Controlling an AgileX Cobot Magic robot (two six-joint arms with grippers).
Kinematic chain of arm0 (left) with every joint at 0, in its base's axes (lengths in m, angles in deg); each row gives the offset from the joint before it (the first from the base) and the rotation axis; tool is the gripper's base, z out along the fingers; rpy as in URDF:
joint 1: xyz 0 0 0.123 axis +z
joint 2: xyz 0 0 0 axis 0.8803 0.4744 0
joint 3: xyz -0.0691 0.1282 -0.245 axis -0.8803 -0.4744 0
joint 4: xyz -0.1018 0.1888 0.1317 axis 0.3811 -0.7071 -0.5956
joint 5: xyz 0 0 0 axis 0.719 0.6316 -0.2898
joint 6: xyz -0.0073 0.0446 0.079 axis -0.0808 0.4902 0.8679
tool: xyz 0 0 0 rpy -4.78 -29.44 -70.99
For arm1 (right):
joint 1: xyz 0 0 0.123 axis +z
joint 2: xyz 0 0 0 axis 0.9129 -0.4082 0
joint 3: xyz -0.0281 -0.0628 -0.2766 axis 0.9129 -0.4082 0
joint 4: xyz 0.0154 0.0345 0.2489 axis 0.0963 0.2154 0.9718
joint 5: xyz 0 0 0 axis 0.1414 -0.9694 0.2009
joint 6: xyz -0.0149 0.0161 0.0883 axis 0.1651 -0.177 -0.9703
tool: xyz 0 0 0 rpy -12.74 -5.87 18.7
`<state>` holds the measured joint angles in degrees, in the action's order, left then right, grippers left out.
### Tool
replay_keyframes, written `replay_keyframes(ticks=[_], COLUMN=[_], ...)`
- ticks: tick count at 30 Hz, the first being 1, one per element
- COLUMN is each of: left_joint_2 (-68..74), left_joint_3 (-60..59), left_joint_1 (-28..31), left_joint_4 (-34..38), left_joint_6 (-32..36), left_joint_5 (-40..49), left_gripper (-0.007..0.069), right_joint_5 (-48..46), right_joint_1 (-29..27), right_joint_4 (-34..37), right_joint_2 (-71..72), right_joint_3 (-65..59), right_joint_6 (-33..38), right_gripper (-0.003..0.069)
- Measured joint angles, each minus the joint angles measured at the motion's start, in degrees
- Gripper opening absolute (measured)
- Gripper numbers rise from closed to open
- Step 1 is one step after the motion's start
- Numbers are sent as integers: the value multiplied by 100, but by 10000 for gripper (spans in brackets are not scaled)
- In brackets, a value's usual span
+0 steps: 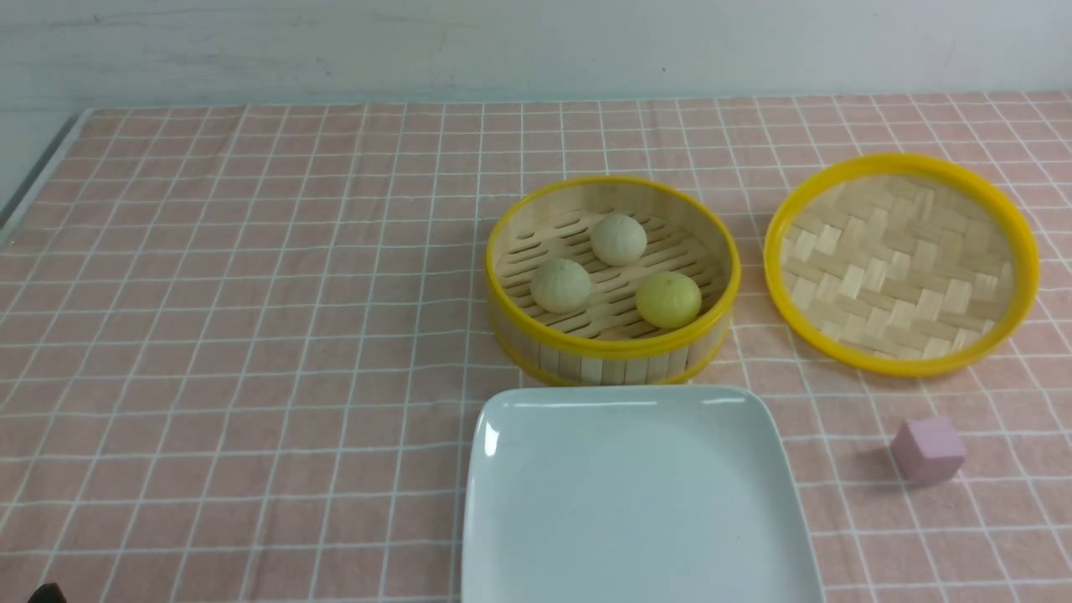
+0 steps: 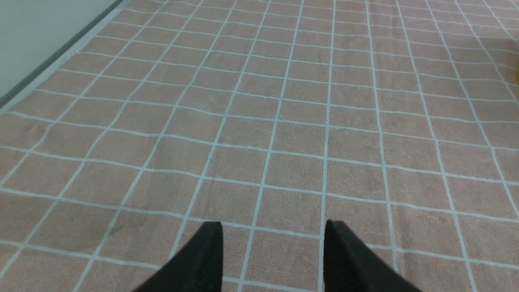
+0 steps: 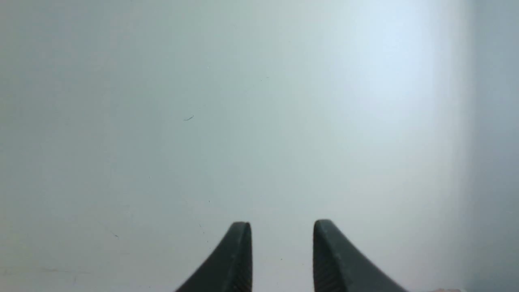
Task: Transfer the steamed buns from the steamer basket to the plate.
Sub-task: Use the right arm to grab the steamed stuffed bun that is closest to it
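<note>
Front view, three buns inside the basket, plate just in front of the basket, lid right of the basket, left wrist view, my left gripper over checked cloth, jaws parted, holding nothing, right wrist view, my right gripper facing a pale surface, jaws parted, holding nothing

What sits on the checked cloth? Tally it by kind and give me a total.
Pale steamed buns: 2
Yellow steamed bun: 1
Steamer basket: 1
Lid: 1
Plate: 1
Pink cube: 1
Total: 7
</note>
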<state>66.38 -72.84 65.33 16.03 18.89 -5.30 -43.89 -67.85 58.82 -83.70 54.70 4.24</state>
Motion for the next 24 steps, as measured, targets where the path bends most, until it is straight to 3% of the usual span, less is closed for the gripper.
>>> replay_keyframes(ticks=[13,18,24], left_joint_2=[0,0,0], left_joint_3=[0,-20,-20], left_joint_1=[0,0,0], left_joint_4=[-35,630,1391], left_joint_6=[-7,-403,-804], left_joint_5=[-46,-997,-2269], left_gripper=[365,365,365], right_joint_5=[-787,-1076,-1239], right_joint_1=[0,0,0], right_joint_4=[354,820,1195], right_joint_2=[0,0,0], right_joint_3=[0,0,0], right_joint_6=[0,88,849], right_gripper=[241,241,241])
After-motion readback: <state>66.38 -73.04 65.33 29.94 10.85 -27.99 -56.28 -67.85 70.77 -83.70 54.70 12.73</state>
